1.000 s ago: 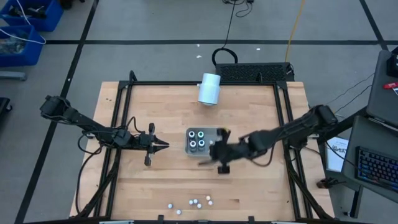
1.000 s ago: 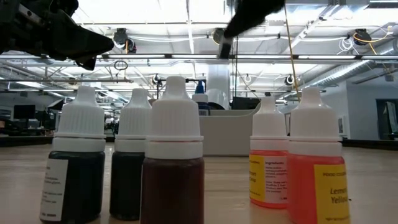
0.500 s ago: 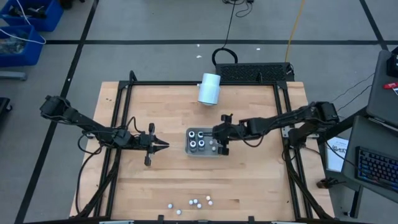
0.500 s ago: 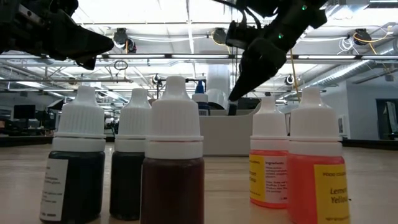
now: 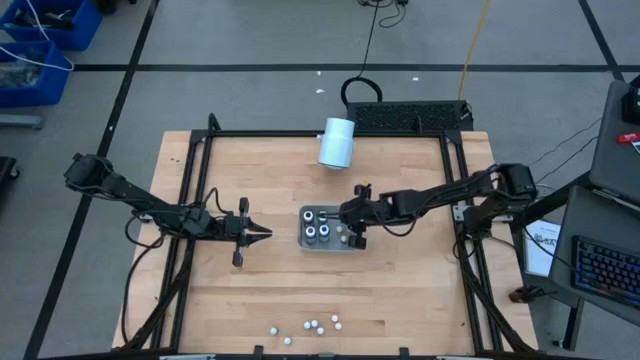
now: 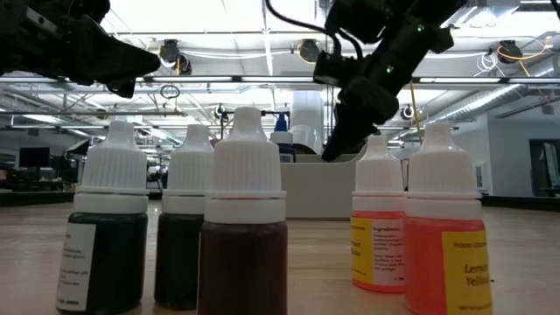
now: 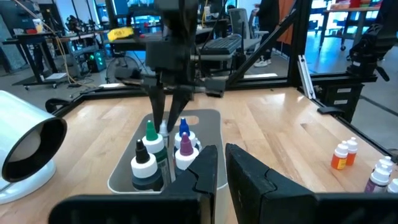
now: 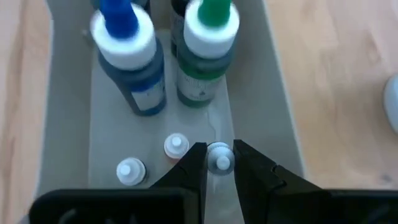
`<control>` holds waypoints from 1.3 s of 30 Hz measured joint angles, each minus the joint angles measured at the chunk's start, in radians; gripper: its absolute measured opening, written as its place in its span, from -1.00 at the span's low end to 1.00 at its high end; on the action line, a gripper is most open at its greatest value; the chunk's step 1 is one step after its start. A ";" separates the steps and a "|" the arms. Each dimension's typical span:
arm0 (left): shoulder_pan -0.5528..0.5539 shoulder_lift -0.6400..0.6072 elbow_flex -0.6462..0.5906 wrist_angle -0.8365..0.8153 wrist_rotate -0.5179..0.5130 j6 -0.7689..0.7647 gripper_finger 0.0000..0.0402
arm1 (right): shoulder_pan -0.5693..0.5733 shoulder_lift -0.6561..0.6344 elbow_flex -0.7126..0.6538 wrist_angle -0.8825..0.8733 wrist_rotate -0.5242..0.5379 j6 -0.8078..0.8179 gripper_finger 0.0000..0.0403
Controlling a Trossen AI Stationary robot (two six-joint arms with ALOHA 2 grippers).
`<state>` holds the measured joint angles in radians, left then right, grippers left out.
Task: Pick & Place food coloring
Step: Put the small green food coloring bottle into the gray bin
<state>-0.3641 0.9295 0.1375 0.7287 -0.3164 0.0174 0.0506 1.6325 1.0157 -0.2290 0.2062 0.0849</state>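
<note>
Since a second ago, the right end effector [image 5: 347, 236] has swung from the bare worktop [image 5: 400, 290] in front of the grey tray [image 5: 303, 238] to a spot over the tray's right half, and it now hangs tips-down inside the tray. The left end effector [image 5: 262, 234] has not shifted; it waits left of the tray, well apart from it, with its fingers clenched on nothing.

Seen from the right wrist, the right fingers [image 8: 190, 165] stand narrowly parted and pinch a small white-capped bottle [image 8: 218, 157] between their tips, above the tray floor. Two more small bottles [image 8: 176, 146] stand just beside it in the tray; whether the fingers touch those cannot be told. Farther along the tray stand a blue-capped bottle [image 8: 127, 53] and a green-capped bottle [image 8: 206, 46], both upright, side by side.

From the left wrist, the right arm's fingers come down among the capped bottles in the tray.

A loose row of food coloring bottles [image 5: 310, 326] stands near the worktop's front edge, well apart from both arms; the low view shows them upright, three dark ones [image 6: 241, 227] and two orange-yellow ones [image 6: 442, 236]. A large white cylinder [image 5: 337, 143] lies on its side near the back edge.
</note>
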 joint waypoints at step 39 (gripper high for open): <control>0.000 0.000 0.000 0.000 0.000 0.008 -0.81 | -0.084 0.040 0.000 0.000 -0.051 0.005 -0.74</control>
<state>-0.3641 0.9291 0.1375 0.7288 -0.3164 0.0257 -0.0338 1.6726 1.0160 -0.2290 0.1548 0.0895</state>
